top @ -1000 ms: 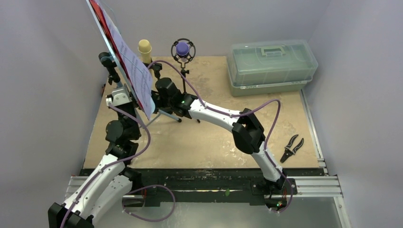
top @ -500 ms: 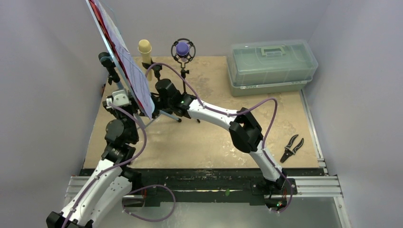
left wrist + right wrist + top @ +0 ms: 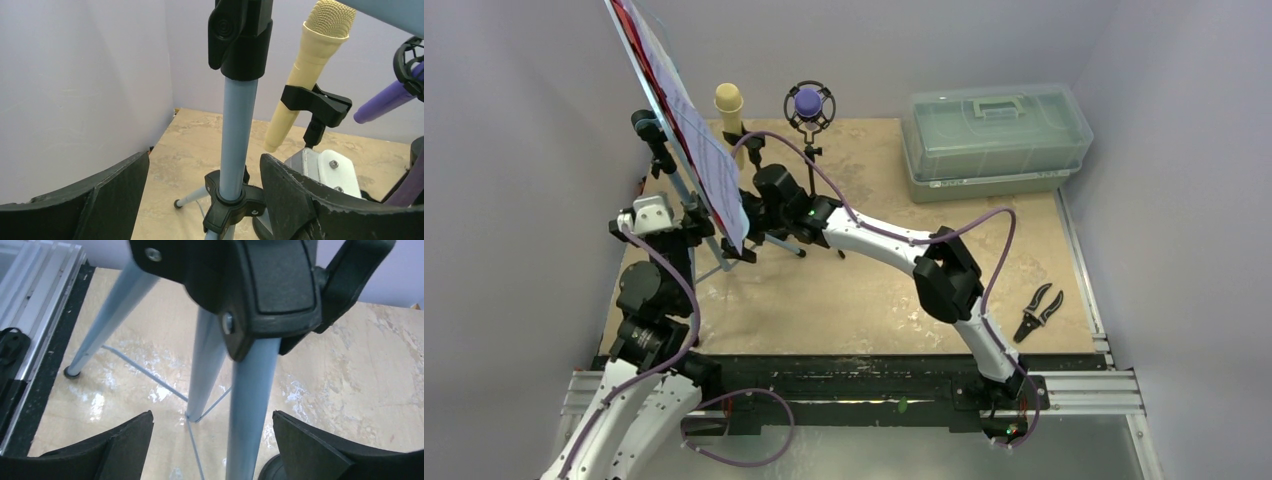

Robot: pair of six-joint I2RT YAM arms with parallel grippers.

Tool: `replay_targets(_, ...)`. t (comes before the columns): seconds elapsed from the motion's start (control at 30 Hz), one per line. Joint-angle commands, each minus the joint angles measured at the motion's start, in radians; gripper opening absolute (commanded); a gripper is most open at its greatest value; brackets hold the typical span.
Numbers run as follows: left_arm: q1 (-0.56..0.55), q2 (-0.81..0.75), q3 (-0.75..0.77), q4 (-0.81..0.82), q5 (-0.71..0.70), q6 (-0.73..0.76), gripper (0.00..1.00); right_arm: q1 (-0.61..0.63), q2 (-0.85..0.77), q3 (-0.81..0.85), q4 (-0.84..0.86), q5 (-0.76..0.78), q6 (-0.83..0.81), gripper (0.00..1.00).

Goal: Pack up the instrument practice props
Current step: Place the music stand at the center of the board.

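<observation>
The light-blue music rest [image 3: 660, 95] stands tilted at the back left, carrying printed sheet music [image 3: 711, 172] and a red folder [image 3: 628, 22]. Its pole [image 3: 239, 130] and black leg hub [image 3: 232, 205] rise between the spread fingers of my open left gripper [image 3: 205, 200], untouched. My right gripper [image 3: 212, 445] is open too, with a tripod leg [image 3: 250, 410] running between its fingers under the black joint [image 3: 265, 285]. The cream microphone [image 3: 728, 100] sits in a black clip holder [image 3: 316, 102]. Beside it, the purple microphone [image 3: 808, 103] sits in a black ring holder.
A translucent grey-green box with a handle [image 3: 996, 140] stands at the back right. Small black pliers [image 3: 1037, 310] lie near the right edge. Walls close in on the left, back and right, and a metal rail [image 3: 1084, 385] runs along the near edge.
Both grippers have opened off the stand. My left wrist has drawn back to the left, away from the pole. The right arm has barely moved.
</observation>
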Motion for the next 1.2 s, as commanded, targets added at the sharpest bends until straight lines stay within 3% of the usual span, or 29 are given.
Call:
replay_targets(0.0,0.005,-0.042,0.062,-0.158,0.087,-0.066,0.81,-0.003,-0.128,-0.030,-0.058,-0.048,-0.048,0.95)
replay_targets(0.33,0.005,-0.103,0.131,-0.355,0.364,-0.136,0.89,-0.011,-0.231,-0.096,-0.192,-0.061,-0.176,0.99)
replay_targets(0.63,0.005,-0.131,0.102,-0.365,0.527,-0.207,0.93,-0.012,-0.303,-0.245,-0.247,-0.080,-0.226,0.99)
replay_targets(0.97,0.005,-0.157,0.078,-0.377,0.665,-0.270,0.94,-0.045,-0.307,-0.336,-0.170,-0.072,-0.115,0.99)
replay_targets(1.17,0.005,-0.175,0.014,-0.341,0.801,-0.315,0.96,-0.049,-0.361,-0.409,-0.224,-0.077,-0.186,0.99)
